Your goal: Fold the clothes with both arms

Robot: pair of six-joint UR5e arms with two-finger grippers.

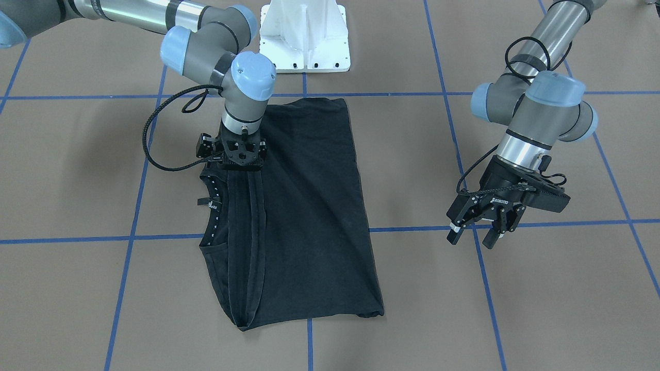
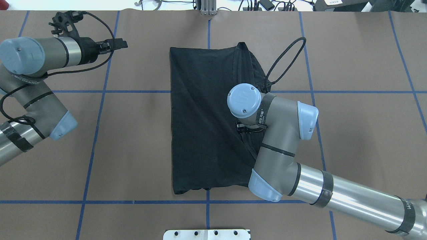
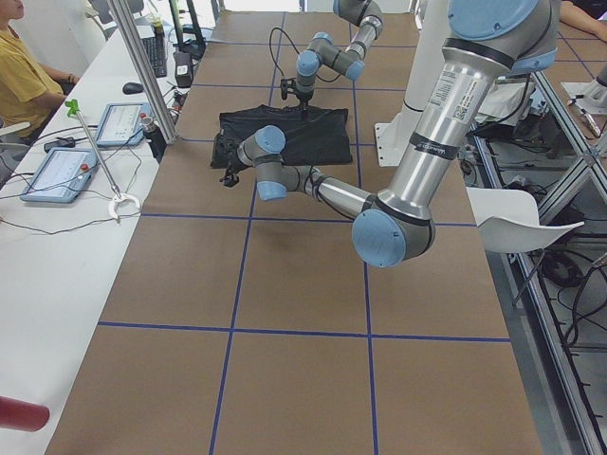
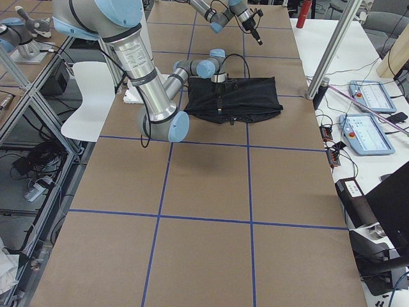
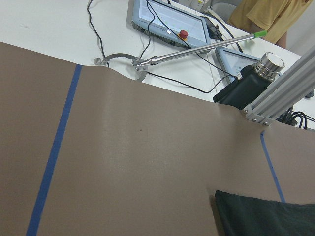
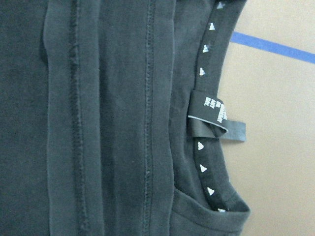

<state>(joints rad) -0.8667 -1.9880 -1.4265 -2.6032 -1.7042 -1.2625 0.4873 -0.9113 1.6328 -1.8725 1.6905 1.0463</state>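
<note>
Now shirt [image 1: 309, 216] lies folded; right gripper [image 1: 236, 164] over neck end, grip hidden; left gripper [image 1: 471, 238] spread, well clear.

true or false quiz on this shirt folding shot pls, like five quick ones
1. The left gripper is open, over bare table, clear of the T-shirt. True.
2. The T-shirt lies spread out with both sleeves out to the sides. False: it is folded into a long rectangle.
3. The right arm reaches over the T-shirt near its collar end. True.
4. The printed logo faces up. False: only plain black fabric shows on the body, and print is visible only at the collar.
5. The neck label sticks out past the collar over the table. True.
</note>
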